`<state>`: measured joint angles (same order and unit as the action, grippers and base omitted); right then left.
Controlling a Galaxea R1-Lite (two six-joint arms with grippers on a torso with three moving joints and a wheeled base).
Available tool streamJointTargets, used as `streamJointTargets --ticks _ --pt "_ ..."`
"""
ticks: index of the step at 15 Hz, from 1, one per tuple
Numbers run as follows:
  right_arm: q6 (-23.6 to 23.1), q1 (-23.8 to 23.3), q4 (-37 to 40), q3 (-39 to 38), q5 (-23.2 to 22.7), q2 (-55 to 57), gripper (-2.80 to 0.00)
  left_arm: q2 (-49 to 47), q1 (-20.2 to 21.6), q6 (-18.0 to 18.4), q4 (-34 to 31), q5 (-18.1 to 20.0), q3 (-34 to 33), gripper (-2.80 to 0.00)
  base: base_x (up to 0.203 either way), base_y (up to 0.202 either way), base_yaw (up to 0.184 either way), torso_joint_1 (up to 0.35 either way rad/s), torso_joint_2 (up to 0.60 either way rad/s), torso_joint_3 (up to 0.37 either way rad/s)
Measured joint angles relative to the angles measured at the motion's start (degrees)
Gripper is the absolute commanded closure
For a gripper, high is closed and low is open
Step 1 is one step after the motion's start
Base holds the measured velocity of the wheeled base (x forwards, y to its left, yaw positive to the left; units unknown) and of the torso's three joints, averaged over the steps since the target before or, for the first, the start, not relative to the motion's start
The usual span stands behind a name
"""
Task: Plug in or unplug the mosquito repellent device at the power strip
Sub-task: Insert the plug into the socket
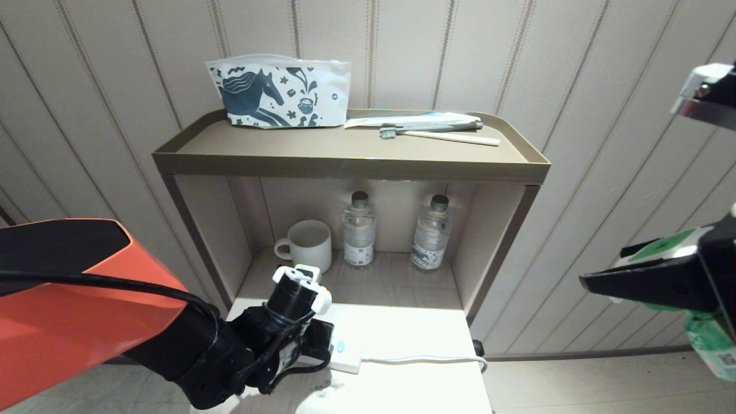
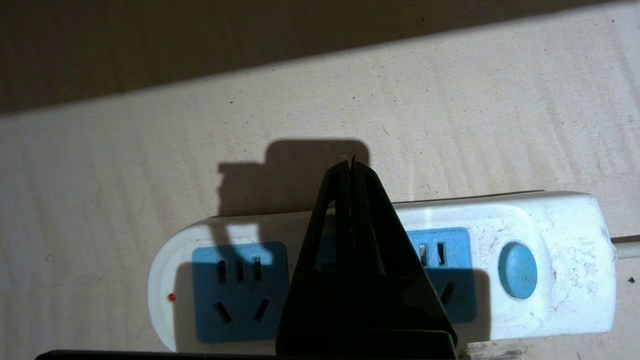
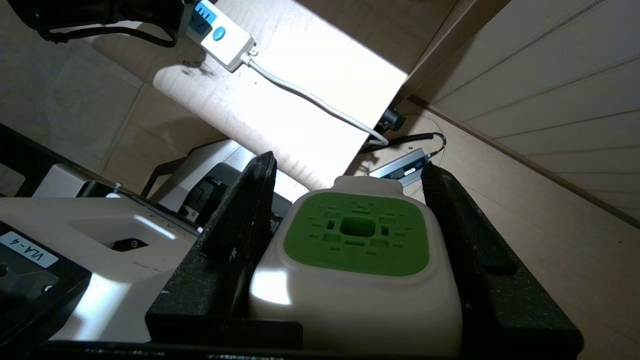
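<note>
The power strip (image 2: 550, 235) is a flat white oblong with light-blue socket faces and a blue oval button (image 2: 517, 270). It lies on the low white table (image 1: 414, 333), its white cord (image 1: 425, 359) running off to the right. My left gripper (image 2: 350, 162) is shut and empty, pointing down over the strip's middle socket. In the head view the left gripper (image 1: 319, 344) covers most of the power strip (image 1: 347, 352). At the far right, off the table, my right gripper (image 3: 349, 167) is shut on the mosquito repellent device (image 3: 355, 235), a white head with a green top patch. Its green bottle (image 1: 710, 345) hangs below.
Behind the table stands an open cabinet (image 1: 351, 167). Its lower shelf holds a white mug (image 1: 307, 244) and two water bottles (image 1: 358, 230). A printed pouch (image 1: 279, 92), a tube and a toothbrush (image 1: 437, 135) lie on top. A grey adapter (image 3: 400, 167) lies on the floor.
</note>
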<state>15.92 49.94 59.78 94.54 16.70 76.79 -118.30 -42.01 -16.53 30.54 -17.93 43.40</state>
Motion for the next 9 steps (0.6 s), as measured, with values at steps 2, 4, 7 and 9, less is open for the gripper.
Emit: streamJointTargets --ticks 2,4,7,9 --pt "0.00 0.05 0.02 0.00 0.00 0.02 0.00 0.75 0.42 0.28 0.27 0.05 0.80 0.00 0.000 0.000 0.000 0.000 0.00 0.000" --pt "0.00 0.09 0.02 0.00 0.02 0.11 0.00 2.18 1.67 0.62 0.09 0.01 1.99 0.00 0.000 0.000 0.000 0.000 0.00 0.000" --pt "0.00 0.11 0.02 -0.13 0.00 0.30 0.00 2.31 3.62 0.77 0.35 0.11 2.43 0.00 0.000 0.000 0.000 0.000 0.00 0.000" --pt "0.00 0.11 -0.05 -0.30 0.00 0.37 0.00 1.31 5.07 0.71 0.63 0.34 2.18 0.00 0.000 0.000 0.000 0.000 0.00 0.000"
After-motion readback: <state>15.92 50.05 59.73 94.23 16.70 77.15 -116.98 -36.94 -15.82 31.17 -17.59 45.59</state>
